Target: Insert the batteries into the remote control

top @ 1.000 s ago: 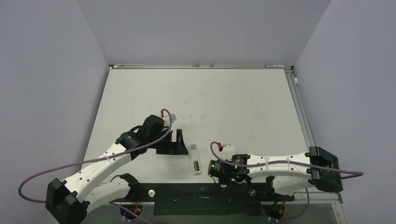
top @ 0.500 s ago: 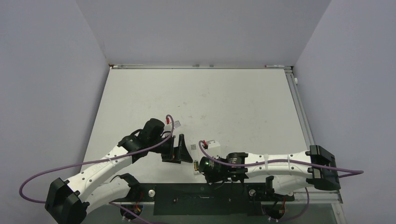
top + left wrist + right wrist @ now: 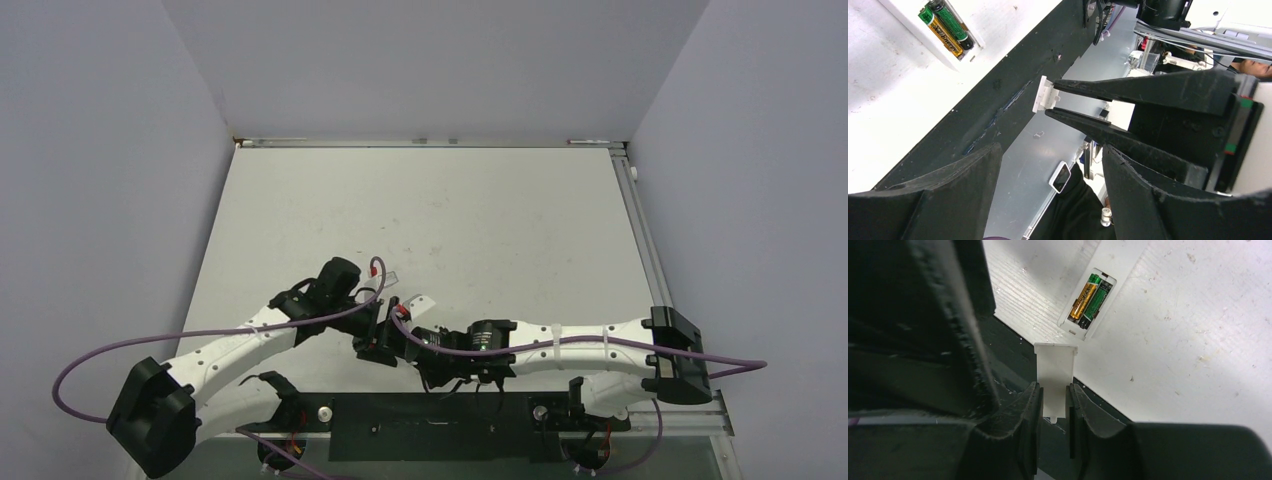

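Within the last second the right gripper (image 3: 1054, 390) has swung across to meet the left gripper (image 3: 1050, 150), and the two now sit nose to nose. The right is clamped on a small white cover (image 3: 1055, 367). The remote (image 3: 1120, 257) lies just beyond its fingertips, both batteries (image 3: 1090, 295) side by side in the recess, so loading looks done and only the cover remains. The left has narrowed slightly but stands open, gripping nothing. From above, the wrists hide remote and cover alike. Both wrist views crop the remote, and whether the left's jaws reach round the cover I cannot tell.
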